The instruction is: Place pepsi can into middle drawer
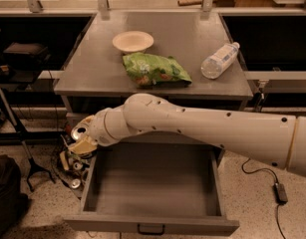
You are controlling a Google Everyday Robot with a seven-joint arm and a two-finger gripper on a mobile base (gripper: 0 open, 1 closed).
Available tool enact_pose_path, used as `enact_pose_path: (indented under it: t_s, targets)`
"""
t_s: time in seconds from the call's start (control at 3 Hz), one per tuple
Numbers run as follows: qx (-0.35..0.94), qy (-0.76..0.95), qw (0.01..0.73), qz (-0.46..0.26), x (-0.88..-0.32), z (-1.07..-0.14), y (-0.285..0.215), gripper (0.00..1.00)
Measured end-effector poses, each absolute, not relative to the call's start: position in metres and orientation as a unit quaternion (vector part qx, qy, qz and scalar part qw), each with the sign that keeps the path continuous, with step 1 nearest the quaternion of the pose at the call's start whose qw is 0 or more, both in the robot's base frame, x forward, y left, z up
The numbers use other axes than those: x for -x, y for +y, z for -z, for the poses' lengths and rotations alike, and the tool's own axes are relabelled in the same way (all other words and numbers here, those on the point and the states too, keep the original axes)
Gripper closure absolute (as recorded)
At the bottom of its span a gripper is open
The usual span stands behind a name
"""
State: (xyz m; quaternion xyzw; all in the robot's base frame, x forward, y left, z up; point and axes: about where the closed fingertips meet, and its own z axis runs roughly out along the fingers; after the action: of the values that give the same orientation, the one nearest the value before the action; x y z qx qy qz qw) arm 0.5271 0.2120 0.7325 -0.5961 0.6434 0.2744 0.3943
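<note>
My gripper [82, 140] sits at the end of the long white arm that reaches in from the right. It is shut on the pepsi can [78, 132], of which only the silver top shows. The can is tilted and held below the cabinet top, by the back left corner of the open drawer. The middle drawer [152, 185] is pulled fully open below the arm, with its grey interior bare. Its front panel carries a small black handle [151, 228]. The gripper hangs over the drawer's left wall [89, 176].
On the grey cabinet top [92, 68] are a white bowl [133, 40], a green chip bag [155, 69] and a clear bottle [220, 59] lying on its side. Cables and clutter [68, 166] lie on the floor left of the drawer, beside a dark bag [5, 193].
</note>
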Motion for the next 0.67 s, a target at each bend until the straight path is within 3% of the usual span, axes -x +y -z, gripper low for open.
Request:
enact_pose_path:
  t_s: [0.67]
  targets:
    - [0.597, 0.646, 0.381, -0.283, -0.525, -0.72, 0.215, 1.0]
